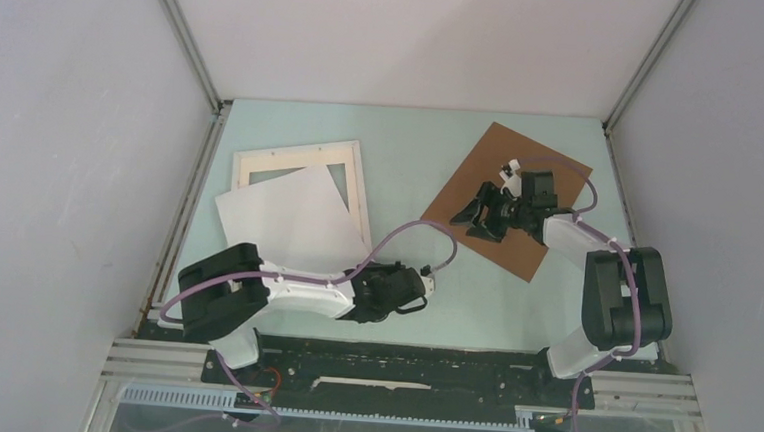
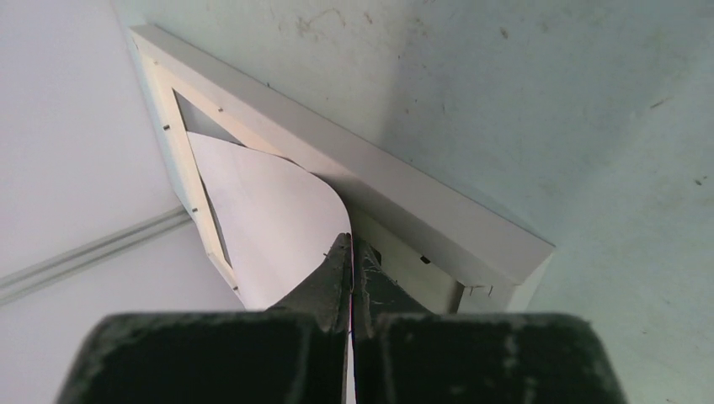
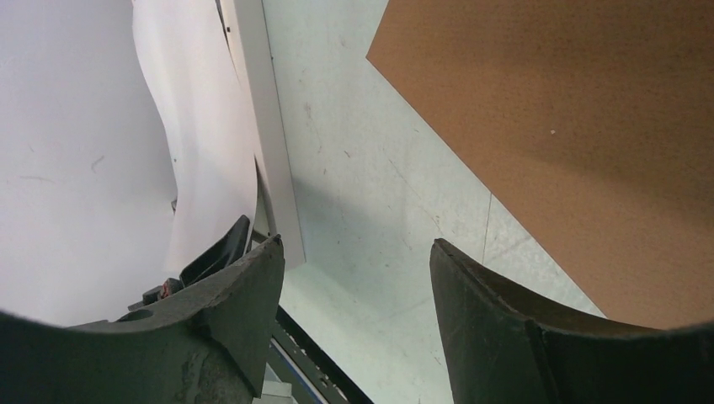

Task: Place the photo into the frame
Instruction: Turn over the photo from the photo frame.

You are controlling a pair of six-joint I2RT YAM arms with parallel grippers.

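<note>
The frame (image 1: 301, 161) lies on the table at the back left, white and rectangular. The photo (image 1: 283, 220) rests tilted across it with its plain white side up; the print does not show. My left gripper (image 1: 370, 272) is shut on the photo's near right corner. In the left wrist view its tips (image 2: 351, 244) pinch the sheet, the photo (image 2: 269, 219) curls up ahead of them, and the frame's rim (image 2: 404, 194) lies just beyond. My right gripper (image 1: 473, 222) is open and empty above the brown backing board (image 1: 515, 194).
In the right wrist view the open gripper (image 3: 354, 261) hangs over bare table, with the backing board (image 3: 572, 126) on the right and the frame's edge (image 3: 269, 151) and the photo (image 3: 202, 143) on the left. Grey walls enclose the table on three sides.
</note>
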